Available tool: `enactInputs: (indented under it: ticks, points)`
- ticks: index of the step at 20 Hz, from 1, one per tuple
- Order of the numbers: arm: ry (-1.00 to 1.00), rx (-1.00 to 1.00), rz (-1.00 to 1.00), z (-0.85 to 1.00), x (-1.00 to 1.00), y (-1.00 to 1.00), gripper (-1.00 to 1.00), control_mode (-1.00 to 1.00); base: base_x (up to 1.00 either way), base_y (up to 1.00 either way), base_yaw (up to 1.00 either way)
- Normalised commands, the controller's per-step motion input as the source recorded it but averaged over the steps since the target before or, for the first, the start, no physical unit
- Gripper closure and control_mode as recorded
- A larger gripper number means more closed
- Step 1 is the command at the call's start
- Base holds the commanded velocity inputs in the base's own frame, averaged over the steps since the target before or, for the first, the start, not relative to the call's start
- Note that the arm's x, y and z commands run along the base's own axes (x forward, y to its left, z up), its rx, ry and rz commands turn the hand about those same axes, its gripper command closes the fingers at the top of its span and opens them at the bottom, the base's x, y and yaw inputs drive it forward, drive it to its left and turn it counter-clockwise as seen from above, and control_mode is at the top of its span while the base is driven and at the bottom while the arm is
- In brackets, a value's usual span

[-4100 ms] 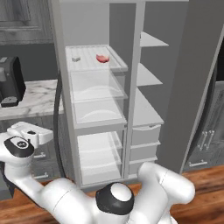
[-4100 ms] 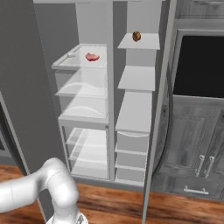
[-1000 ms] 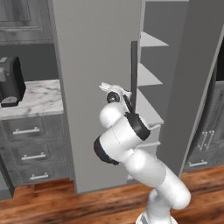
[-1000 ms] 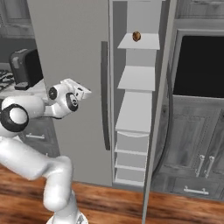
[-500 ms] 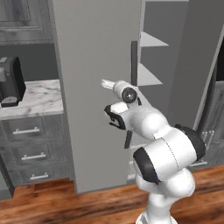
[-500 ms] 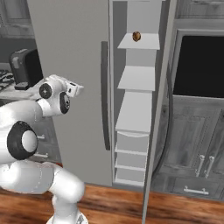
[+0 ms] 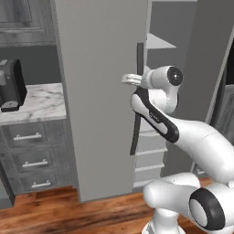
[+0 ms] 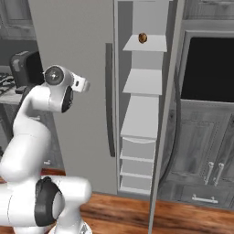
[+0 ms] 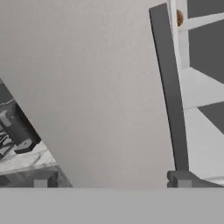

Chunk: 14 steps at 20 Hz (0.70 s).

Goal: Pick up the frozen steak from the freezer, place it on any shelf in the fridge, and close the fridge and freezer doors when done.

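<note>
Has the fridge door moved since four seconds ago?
Yes. The fridge door has swung shut: it now covers the glass shelves and its handle sits beside the open freezer, whose shelves stay exposed.

1. The fridge door (image 7: 100, 91), filling the middle of the frame before me, is plain flat grey, and its handle (image 7: 136, 100) is a dark bar.
2. The freezer (image 8: 144, 114) shelves at centre right are opaque pale grey; a small brown lump (image 8: 142, 38) sits near the top.
3. The surface (image 7: 32, 100) at left is white marble with grey veins, over grey drawers.
4. The floor (image 7: 68, 215) along the bottom is reddish-brown wood.
5. My arm (image 7: 183, 137) is white with dark joints.
</note>
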Motion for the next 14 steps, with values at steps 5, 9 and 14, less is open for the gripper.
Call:
enactInputs:
  ticks: [5,9,14]
  points:
    - [0.1,-0.02,0.07,-0.1,-1.0,-0.03,-1.0,-1.0,0.0,0.0,0.0]
    - [0.0,-0.02,0.0,-0.04,-1.0,-0.51,-1.0,-1.0,0.0,0.0,0.0]
    - [-0.07,0.0,0.0,0.09,-1.0,-0.8,-1.0,-1.0,0.0,0.0,0.0]
